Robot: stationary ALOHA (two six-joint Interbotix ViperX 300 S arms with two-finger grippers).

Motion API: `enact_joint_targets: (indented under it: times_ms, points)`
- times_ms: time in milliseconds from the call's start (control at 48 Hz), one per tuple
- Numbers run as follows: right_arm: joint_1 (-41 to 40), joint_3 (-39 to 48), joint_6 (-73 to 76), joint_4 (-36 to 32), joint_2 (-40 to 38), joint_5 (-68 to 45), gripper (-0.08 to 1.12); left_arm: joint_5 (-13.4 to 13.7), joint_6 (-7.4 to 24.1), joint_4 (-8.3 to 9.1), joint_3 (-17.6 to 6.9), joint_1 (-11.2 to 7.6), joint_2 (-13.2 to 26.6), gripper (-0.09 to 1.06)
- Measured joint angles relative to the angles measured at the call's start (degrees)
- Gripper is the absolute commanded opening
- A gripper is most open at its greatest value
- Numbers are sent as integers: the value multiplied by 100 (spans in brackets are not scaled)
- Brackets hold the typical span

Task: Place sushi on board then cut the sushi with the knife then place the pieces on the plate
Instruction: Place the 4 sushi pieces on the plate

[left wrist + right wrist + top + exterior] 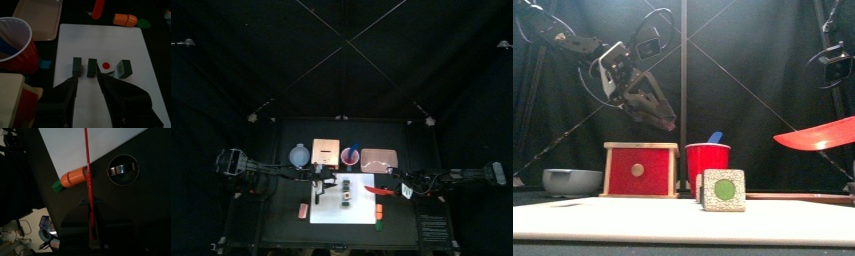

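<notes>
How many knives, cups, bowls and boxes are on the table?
Knives: 2, the red knife and the blue knife
Cups: 1, the red cup
Bowls: 1, the bowl
Boxes: 1, the wooden box
Total: 5

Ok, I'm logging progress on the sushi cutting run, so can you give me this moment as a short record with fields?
sushi: on the white cutting board, in separate pieces with gaps between them
left claw: open, above the sushi pieces
right claw: shut on the red knife, blade held up off the board
pink tray: no pieces on it
red cup: holds the blue knife
</notes>
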Motion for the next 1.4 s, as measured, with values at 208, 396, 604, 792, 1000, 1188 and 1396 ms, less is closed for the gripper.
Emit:
enact_joint_targets:
  times_ms: [208, 396, 604, 792, 1000, 1188, 1396]
  points:
    - [79, 0, 26, 132, 53, -176, 50, -9, 0, 0, 44, 9, 0, 76]
    - [97, 0, 53, 158, 53, -176, 71, 0, 0, 0, 88, 35, 0, 76]
    - [88, -9, 62, 141, 53, 18, 79, 0, 0, -35, 123, 44, 0, 76]
    - [-70, -246, 62, -272, 132, -97, 79, -9, 0, -35, 176, 53, 0, 75]
    - [-246, -571, 53, -1424, 896, -1389, 79, -97, -9, -158, 308, 105, -9, 75]
    - [-229, -958, 53, -2479, 2065, -2470, 79, -220, -18, -202, 527, 149, -9, 75]
    - [-220, -1450, 53, -2839, 3129, -3340, 79, -281, -18, -281, 694, 176, -35, 75]
